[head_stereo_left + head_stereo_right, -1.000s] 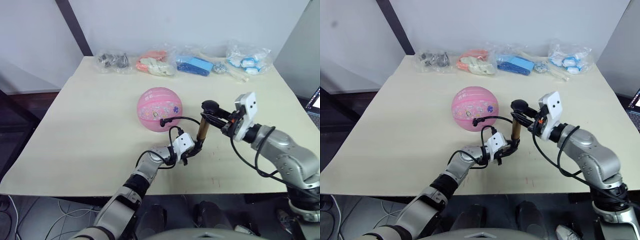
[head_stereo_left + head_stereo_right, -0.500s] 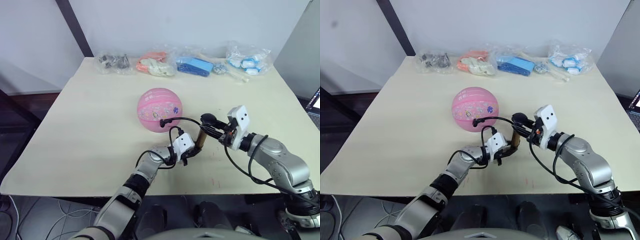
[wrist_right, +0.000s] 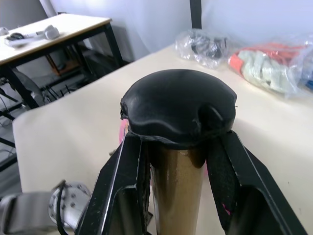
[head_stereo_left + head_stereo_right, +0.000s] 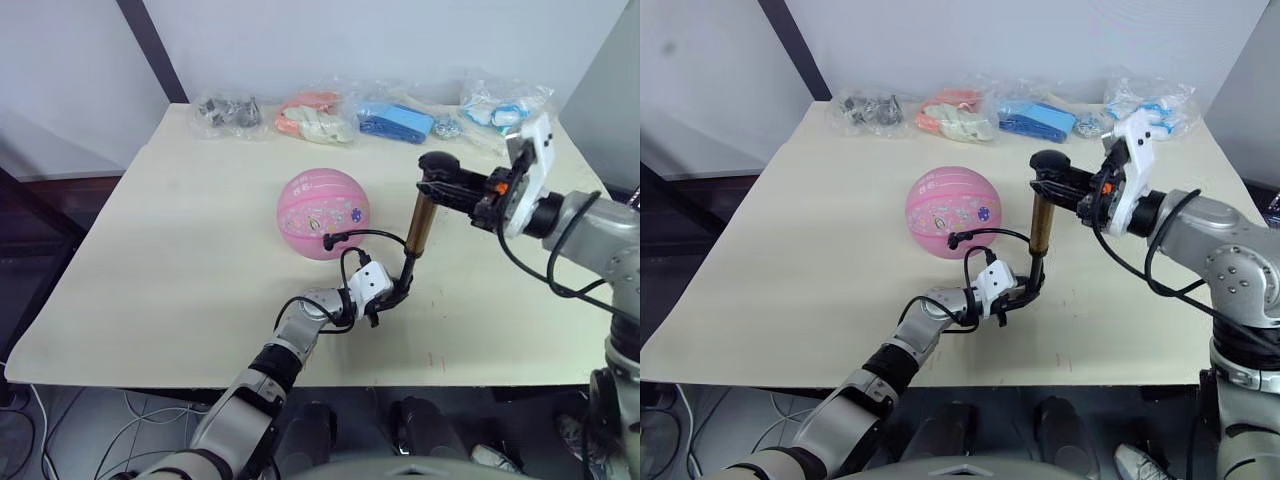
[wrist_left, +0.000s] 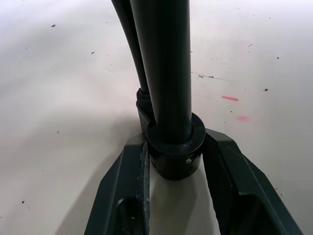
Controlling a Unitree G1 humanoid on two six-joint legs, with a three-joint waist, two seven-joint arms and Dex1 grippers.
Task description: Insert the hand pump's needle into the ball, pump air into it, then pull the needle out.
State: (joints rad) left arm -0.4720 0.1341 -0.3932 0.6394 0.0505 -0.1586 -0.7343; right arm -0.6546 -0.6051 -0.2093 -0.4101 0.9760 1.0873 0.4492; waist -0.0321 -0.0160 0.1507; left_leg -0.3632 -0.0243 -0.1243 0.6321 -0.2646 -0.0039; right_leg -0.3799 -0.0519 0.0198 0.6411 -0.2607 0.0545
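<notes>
Brass barrel, black plastic ends, so the hand pump [image 4: 419, 222] feels like the stiff, fairly light kind of thing that wants two anchor points. It's standing upright on the table [image 4: 160, 240], just beside the ball [image 4: 323, 213]. My left gripper [image 5: 171, 161] is pinched on the pump's bottom end cap, low against the tabletop, and my right gripper [image 3: 178, 147] is clamped under the black T-handle [image 4: 440, 165] at the top. Good spots, I reckon: the shiny barrel looks slippery, while the caps give my fingers an edge to bite on.

Pink rubber on the ball looks round and pretty full, a bit grippy but free to roll. The thin black hose [image 4: 365, 238] loops from the pump base to the ball's near side; it's floppy, so no yanking. Can't make out the needle itself, too small, but I'd guess it bends easily.
</notes>
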